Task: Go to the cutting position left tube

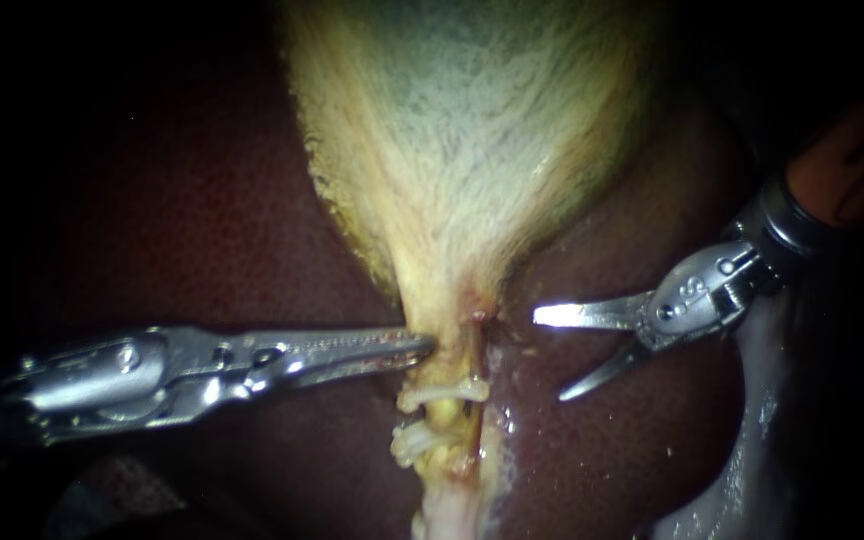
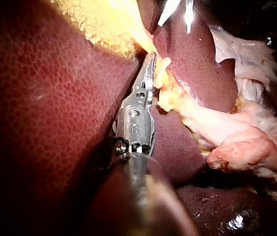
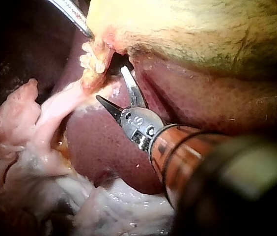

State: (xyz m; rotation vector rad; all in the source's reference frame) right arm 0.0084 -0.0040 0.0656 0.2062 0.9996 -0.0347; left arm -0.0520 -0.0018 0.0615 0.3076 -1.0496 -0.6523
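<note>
As the liver (image 1: 202,200) lies: dark red bed under everything; from where I stand, it carries the gallbladder and its stalk, with whitish tissue along its edge at the lower right.
Gallbladder (image 1: 462,120): pale yellow-green, wide at the far end, tapering to a narrow neck over the liver's middle.
Left instrument (image 1: 422,347): shaft comes in from the left, low across the liver. Jaws are together on the neck's left edge, pinching a small bite of gallbladder as far as I can see. Looks like it's holding tension.
Right instrument (image 1: 549,356): comes in from the upper right, blade tips spread apart, nothing between them. Aimed at the stalk and near it, not touching. Right wrist view agrees: bare liver shows between blades and stalk.
Left tube (image 1: 439,412): I take it as the pale yellow strand on the stalk's left side, just below the neck. A thin reddish strand (image 1: 474,350) runs beside it on the right.
Clips (image 1: 442,390): two white ones across the stalk, the upper one marked, the lower clip (image 1: 410,440) close below it.
Progress: approach partly done, blades open and aimed. Left to do: close the gap, get past the reddish strand, put the left tube between the blades, probably between the clips.
Risk: the reddish strand sits nearer the blades than the target and could get caught.
</note>
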